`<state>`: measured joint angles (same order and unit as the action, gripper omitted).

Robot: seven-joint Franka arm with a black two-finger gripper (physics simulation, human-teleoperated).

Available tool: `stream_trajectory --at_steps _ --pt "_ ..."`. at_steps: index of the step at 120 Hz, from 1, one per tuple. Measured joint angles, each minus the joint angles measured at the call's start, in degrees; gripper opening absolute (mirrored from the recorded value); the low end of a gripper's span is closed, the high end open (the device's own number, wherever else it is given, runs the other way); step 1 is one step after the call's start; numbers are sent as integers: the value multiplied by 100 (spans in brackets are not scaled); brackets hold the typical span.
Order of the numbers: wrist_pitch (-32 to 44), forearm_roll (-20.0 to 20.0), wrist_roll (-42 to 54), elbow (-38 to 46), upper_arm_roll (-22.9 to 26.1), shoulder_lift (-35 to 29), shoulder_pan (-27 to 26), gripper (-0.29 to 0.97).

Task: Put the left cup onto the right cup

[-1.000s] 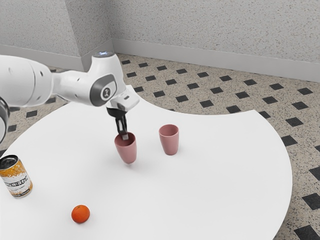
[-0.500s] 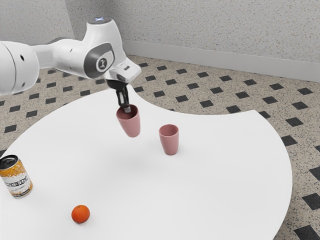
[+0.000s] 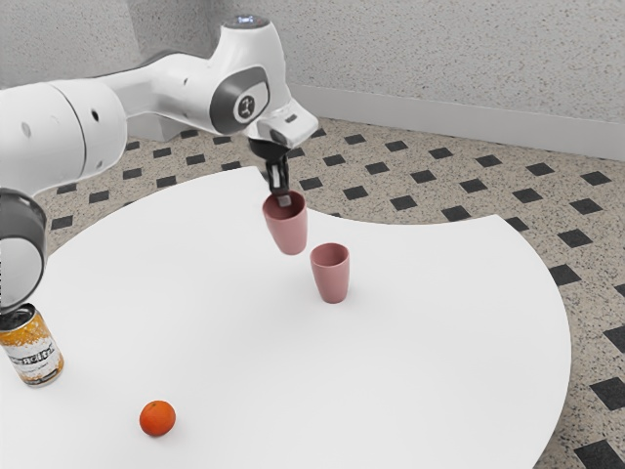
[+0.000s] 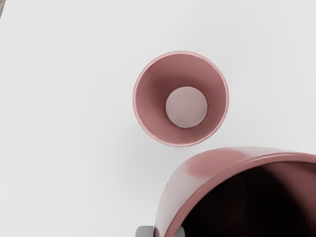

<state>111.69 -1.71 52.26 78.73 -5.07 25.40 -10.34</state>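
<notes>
Left cup (image 3: 286,223), pink, held in the air over the white desk (image 3: 410,381), mouth up and slightly tilted, with a clear gap down to the desk surface. Black pincer (image 3: 281,195) clenched on its rim, reaching down from the white arm (image 3: 146,93) that enters from the exterior view's left. Right cup (image 3: 330,272), the same pink, standing upright on the desk, just toward the exterior view's right of the held one and lower; no contact between the two, and not lined up one above the other. From the wrist view: right cup (image 4: 180,98) seen straight down its open mouth, pale round bottom showing inside, bare desk (image 4: 59,98) all around it; left cup (image 4: 197,173) large and close under the hand, its curved rim and dark inside near the pincer, set off to one side of the right cup's mouth. Elsewhere in the exterior view, well apart from both cups: an orange (image 3: 157,417) near the desk's front edge, and an upright can (image 3: 29,344) with an orange label at the exterior view's left edge. Beyond the desk, a speckled floor (image 3: 439,166) with dark diamond tiles and a grey wall (image 3: 439,49).
</notes>
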Motion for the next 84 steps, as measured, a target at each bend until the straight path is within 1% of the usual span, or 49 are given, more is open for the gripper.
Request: stream_trajectory --at_steps 24,44,70,84 --pt "121 -308 146 -454 28 344 -132 -11" --pt "287 -484 268 -671 86 587 -257 -11" --pt "403 -545 380 -720 114 732 -271 -11" --pt "494 -570 451 -995 166 962 -311 -11"
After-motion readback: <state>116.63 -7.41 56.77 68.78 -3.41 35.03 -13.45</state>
